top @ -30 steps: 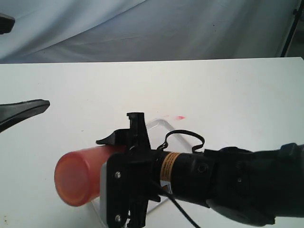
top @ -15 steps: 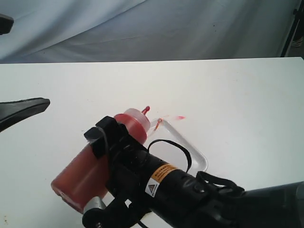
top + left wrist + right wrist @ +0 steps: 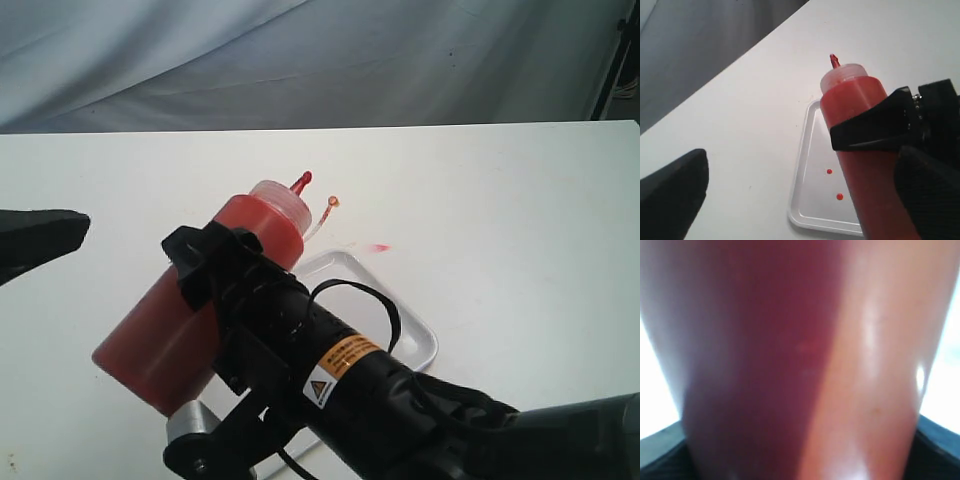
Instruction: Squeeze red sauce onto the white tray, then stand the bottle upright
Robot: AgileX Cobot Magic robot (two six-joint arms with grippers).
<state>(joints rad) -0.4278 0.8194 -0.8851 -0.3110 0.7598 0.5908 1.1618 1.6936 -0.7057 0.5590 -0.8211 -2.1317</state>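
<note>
My right gripper [image 3: 215, 275] is shut on the middle of the bottle [image 3: 165, 335], a translucent cylinder full of dark red sauce. The bottle leans, its pointed red nozzle [image 3: 300, 182] up and away from its base, the small tethered tip cap [image 3: 332, 202] hanging beside it. In the right wrist view the bottle [image 3: 800, 355] fills the picture. The white tray [image 3: 415, 340] lies under the arm. Two round drops of red sauce [image 3: 840, 196] sit on the tray [image 3: 807, 145]. One dark finger [image 3: 40, 238] of my left gripper shows at the far left, wide of the bottle, open and empty.
A small red smear [image 3: 378, 247] marks the white table [image 3: 480, 190] just beyond the tray's far corner. Grey cloth [image 3: 300, 60] hangs behind the table. A dark stand [image 3: 612, 60] is at the far right edge.
My right gripper has rotated and lifted the bottle, from lying with its base toward the camera to leaning with the nozzle raised. The left gripper has stayed open and shifted slightly left.
</note>
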